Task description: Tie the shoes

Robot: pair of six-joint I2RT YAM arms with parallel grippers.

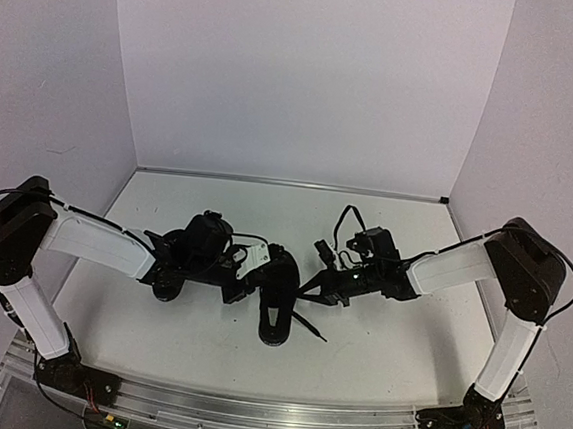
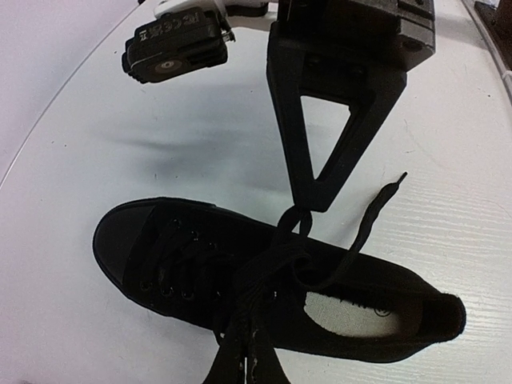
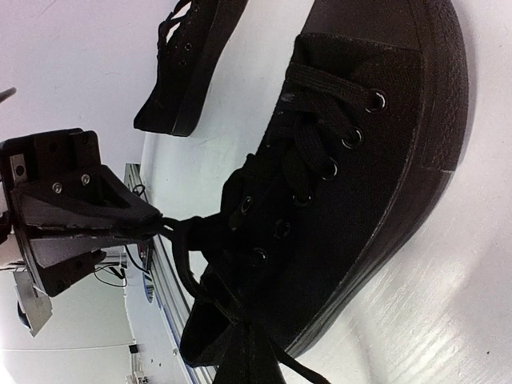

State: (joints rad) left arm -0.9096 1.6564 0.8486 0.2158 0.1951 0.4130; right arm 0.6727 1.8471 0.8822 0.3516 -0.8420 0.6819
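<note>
The top camera looks down from high behind over the whole table [image 1: 375, 353]. Both wrist cameras sit close on the centre shoe [image 2: 160, 248] from opposite sides, the right one seemingly rolled sideways.

White table [image 1: 374, 363], pale lavender walls [image 1: 309, 76], metal front rail [image 1: 269, 414]

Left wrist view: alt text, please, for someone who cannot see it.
A black shoe sits across a white table, toe to the left. From above, the right gripper pinches a loop of its lace; one lace end trails free to the right.
</note>
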